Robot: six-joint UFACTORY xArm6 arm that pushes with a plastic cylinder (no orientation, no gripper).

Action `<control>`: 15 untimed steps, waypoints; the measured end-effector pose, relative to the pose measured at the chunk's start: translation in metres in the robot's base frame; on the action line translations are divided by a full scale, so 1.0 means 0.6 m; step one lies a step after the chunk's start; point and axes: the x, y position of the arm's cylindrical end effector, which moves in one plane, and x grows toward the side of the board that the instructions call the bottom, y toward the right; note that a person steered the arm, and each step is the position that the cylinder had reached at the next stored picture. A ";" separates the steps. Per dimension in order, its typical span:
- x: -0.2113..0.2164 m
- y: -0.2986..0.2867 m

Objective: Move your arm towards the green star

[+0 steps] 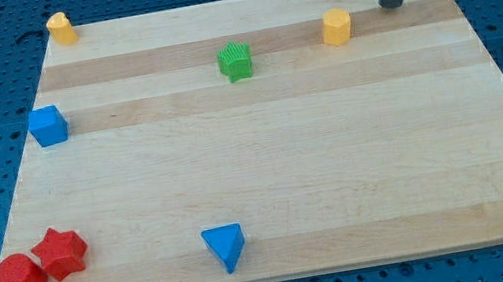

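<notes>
My rod comes down from the view's top edge near the right corner of the wooden board point(269, 189), leaning slightly so its upper part sits further to the view's right than its lower end. My tip point(392, 5) rests on the board close to its far edge. The arm ends in this bare rod alone, so there is nothing that opens or closes, and it has hold of nothing.

I take the green star point(235, 61) as my landmark. It sits in the upper middle of the board, upright, with clear wood all round it. My tip is well apart from it, off to the view's right and a little nearer the view's top. A sliver of green shows just behind the rod at the top edge; I cannot tell what it is.

Between the star and my tip, but nearer my tip, stands a yellow hexagonal block point(337, 26), not touching the rod. To the star's left and slightly lower sits a blue cube point(47, 126). Far to its upper left, at the board's corner, is a second yellow block point(61, 28). Well below the star lies a blue triangle point(225, 245). Far to its lower left a red star point(61, 253) touches a red cylinder point(21, 277).
</notes>
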 end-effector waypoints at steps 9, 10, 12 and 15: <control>-0.056 -0.233; -0.056 -0.247; -0.031 -0.291; 0.003 -0.327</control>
